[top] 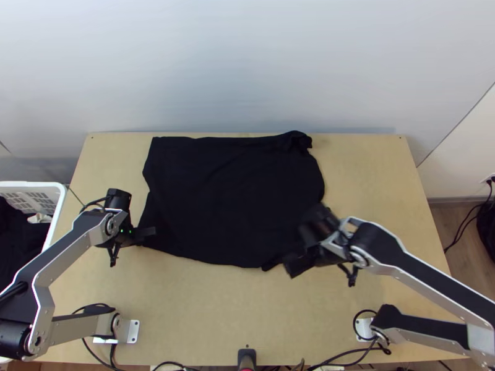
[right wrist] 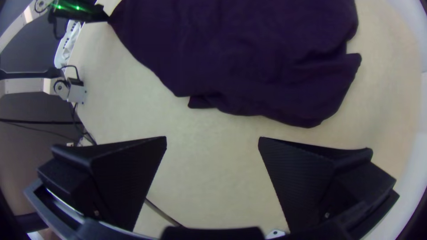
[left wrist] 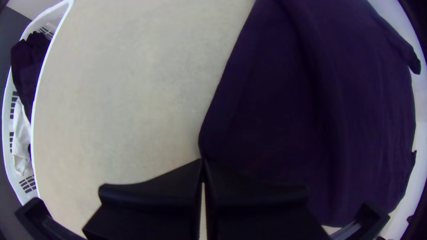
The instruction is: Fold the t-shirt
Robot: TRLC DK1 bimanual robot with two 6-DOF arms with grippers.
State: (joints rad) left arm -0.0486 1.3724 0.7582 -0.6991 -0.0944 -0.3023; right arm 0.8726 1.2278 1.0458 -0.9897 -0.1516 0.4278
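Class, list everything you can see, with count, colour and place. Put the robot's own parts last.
T-shirt: one, black, spread unevenly across the table
Table: one, light wood, under the t-shirt
Basket: one, white, beyond the table's left edge
Clothes: count unclear, dark and white, inside the basket
Wall: one, pale, behind
Cables: several, black, right and near sides
Arms: two, silver-grey and black, left and right
Left claw: one, black, gripping the shirt's near-left corner
Right claw: one, black, open, near-right

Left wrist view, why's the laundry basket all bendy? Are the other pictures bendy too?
Left wrist view: fisheye lens curves the laundry basket; right wrist view: fisheye too, dark corners, green lights glowing near the left gripper; top view: the table looks nearly straight-edged.
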